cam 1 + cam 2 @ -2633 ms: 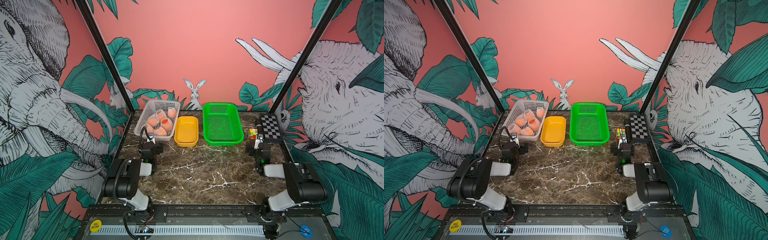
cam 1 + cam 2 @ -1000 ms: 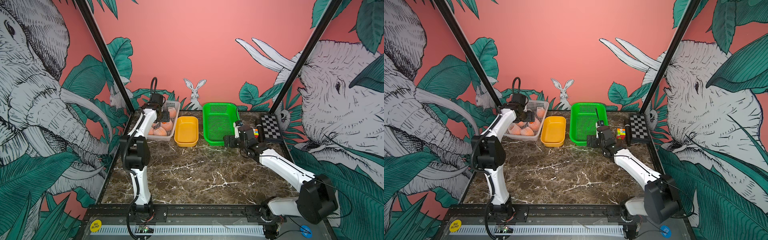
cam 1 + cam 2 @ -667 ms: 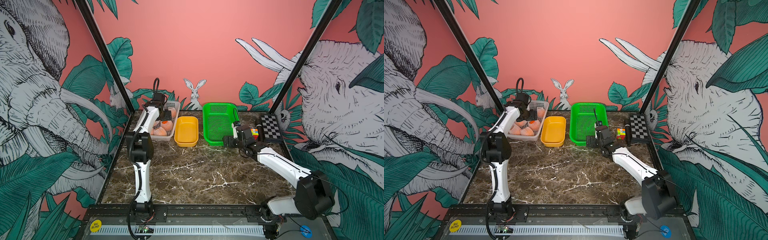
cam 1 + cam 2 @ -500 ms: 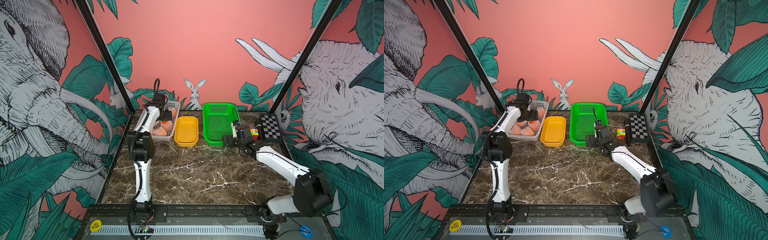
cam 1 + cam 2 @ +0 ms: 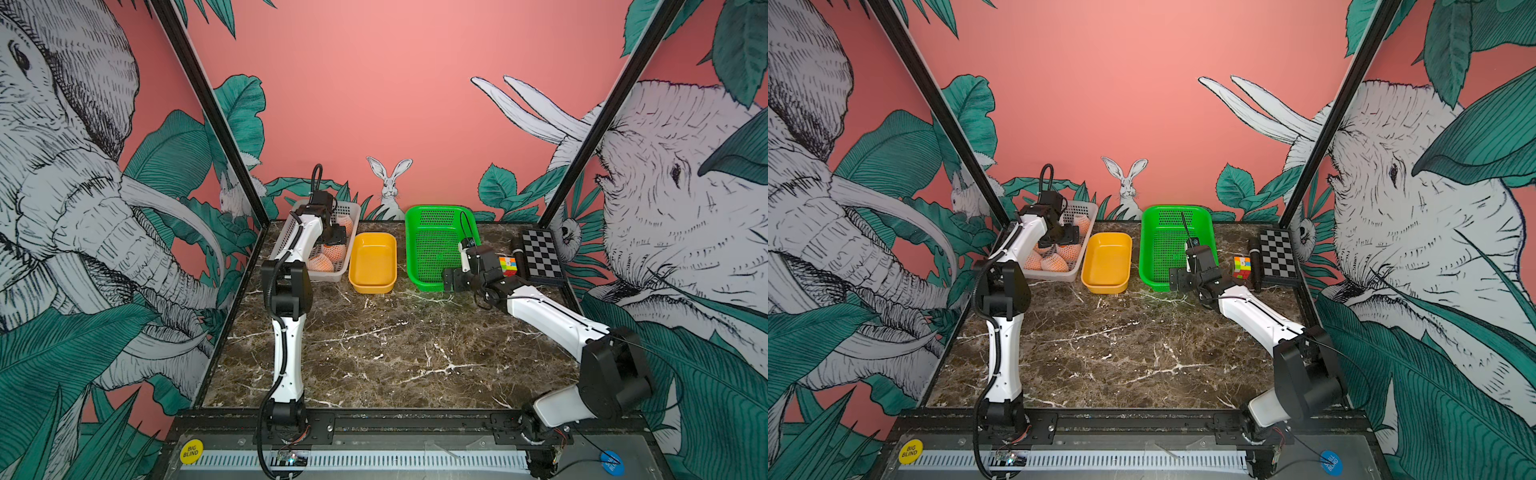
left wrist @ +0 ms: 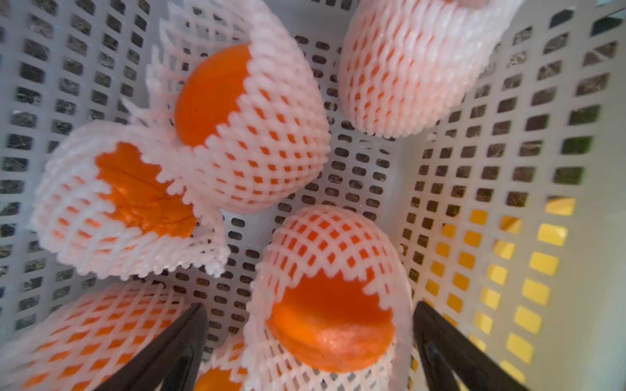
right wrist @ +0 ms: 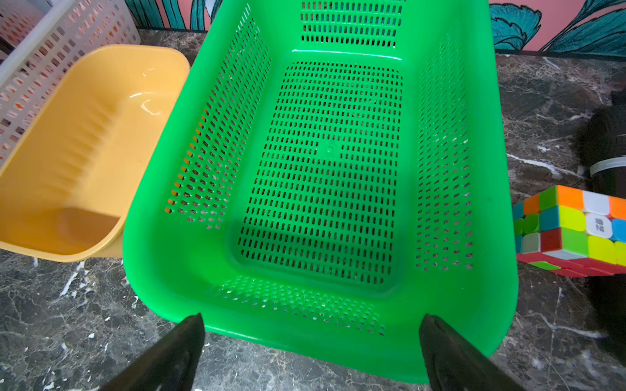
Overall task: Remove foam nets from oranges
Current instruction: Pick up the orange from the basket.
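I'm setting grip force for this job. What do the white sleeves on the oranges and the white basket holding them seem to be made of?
Foam nets: soft expanded foam, matte white. The frayed, scalloped edges and the diamond holes stretched over the oranges suggest it. White basket: probably rigid moulded plastic, faintly glossy, with even rectangular slots and straight walls.

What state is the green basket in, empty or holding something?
Empty: in the right wrist view the green basket shows a bare perforated floor from wall to wall, with nothing lying in it.
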You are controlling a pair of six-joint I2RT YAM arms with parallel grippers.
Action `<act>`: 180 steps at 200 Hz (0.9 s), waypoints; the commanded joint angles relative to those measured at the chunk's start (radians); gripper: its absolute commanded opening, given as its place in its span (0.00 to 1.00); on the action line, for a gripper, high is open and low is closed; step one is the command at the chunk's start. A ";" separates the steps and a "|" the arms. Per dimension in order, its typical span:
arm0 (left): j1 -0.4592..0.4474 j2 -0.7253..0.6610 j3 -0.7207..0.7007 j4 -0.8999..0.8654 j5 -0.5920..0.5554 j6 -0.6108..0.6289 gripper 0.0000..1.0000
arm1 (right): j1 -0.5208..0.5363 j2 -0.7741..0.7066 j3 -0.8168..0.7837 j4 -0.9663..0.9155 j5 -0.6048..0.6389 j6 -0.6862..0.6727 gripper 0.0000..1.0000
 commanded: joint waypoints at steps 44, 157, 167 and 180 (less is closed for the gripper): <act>0.006 -0.004 0.009 -0.029 0.044 -0.015 0.91 | 0.008 0.032 0.034 0.006 -0.024 0.006 0.99; 0.006 0.012 -0.029 -0.002 0.009 0.019 0.92 | 0.016 0.053 0.046 0.008 -0.045 0.013 0.99; 0.007 0.017 -0.029 0.002 0.011 0.020 0.95 | 0.016 0.050 0.046 0.007 -0.046 0.014 0.99; 0.006 0.021 -0.029 0.009 0.013 0.021 0.96 | 0.017 0.048 0.047 0.006 -0.046 0.014 0.99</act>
